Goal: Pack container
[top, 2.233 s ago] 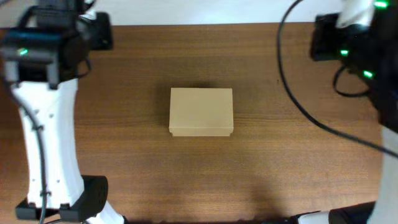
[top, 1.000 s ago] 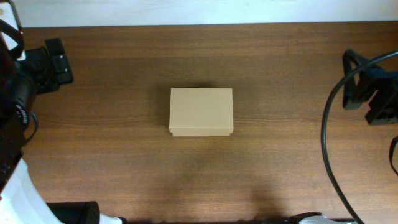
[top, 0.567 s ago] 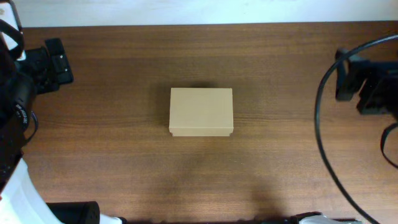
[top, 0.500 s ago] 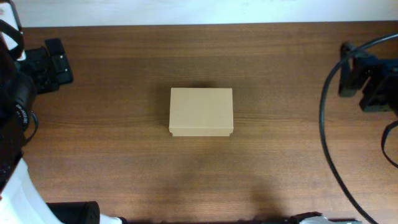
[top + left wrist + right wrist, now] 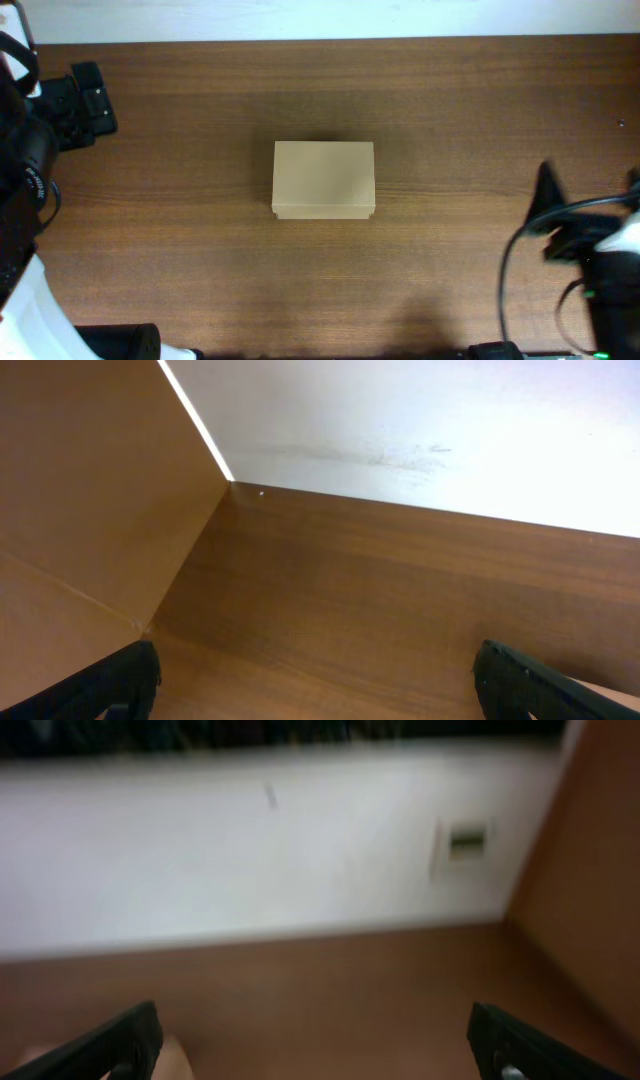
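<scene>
Starting at the left gripper (image 5: 318,688): its 2 fingers (image 5: 120,682) are seen at the bottom corners of the left wrist view, spread wide with nothing between them. Only bare table (image 5: 350,590), a white wall (image 5: 420,420) and a tan side panel (image 5: 80,510) are shown ahead. The right gripper (image 5: 320,1045) is likewise seen spread and empty, though its wrist view is blurred. From overhead, the left gripper is parked at the table's left edge toward the far side, and the right arm (image 5: 600,260) is at the near right corner, a black cable (image 5: 510,270) looped beside it. The container (image 5: 323,178) is found at mid-table, well apart from both grippers and touched by neither. Its lid is shut flat, and its lip shows along the near edge. Its long axis is judged to run left-right, so a short end is presented to each arm. It lies to the right of and nearer than the left gripper, and to the left of and slightly beyond the right arm. Neither arm is judged clearly nearer. Nothing to be packed is seen in any view, and whether the box is already filled cannot be told.
</scene>
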Action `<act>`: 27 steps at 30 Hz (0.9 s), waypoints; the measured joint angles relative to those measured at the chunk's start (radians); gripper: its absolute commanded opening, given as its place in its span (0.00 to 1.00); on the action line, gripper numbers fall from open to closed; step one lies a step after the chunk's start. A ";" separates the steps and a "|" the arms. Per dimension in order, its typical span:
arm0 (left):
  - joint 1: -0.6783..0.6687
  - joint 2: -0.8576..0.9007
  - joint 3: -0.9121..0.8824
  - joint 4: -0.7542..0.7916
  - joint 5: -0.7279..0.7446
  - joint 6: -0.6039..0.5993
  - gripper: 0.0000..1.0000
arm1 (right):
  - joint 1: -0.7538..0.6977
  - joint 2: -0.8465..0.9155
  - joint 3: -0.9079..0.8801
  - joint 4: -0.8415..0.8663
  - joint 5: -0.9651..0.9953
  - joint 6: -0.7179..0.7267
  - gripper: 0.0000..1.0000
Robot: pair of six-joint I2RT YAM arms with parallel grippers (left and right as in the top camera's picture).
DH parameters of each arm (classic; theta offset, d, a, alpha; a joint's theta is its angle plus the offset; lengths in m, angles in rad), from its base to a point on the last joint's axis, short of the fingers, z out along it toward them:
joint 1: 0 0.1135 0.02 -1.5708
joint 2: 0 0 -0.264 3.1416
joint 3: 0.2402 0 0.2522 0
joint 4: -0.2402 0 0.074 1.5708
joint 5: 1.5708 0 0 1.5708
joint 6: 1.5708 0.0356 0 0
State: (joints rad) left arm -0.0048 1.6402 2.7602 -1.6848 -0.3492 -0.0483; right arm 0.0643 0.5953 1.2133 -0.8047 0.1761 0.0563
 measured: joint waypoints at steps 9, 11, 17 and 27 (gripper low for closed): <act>0.000 0.000 0.000 0.000 0.000 0.000 1.00 | -0.045 -0.364 -0.532 0.005 0.000 0.000 0.99; 0.000 0.000 0.000 0.000 0.000 0.000 1.00 | -0.045 -0.438 -0.633 0.011 0.000 0.000 0.99; 0.000 0.000 0.000 -0.001 0.000 0.000 1.00 | -0.047 -0.575 -0.841 0.082 -0.005 0.000 0.99; 0.000 0.000 0.000 -0.001 0.000 0.000 1.00 | -0.049 -0.579 -0.996 0.204 -0.009 -0.001 0.99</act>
State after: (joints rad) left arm -0.0048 1.6402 2.7602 -1.6859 -0.3489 -0.0483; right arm 0.0151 0.0158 0.2173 -0.6003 0.1673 0.0555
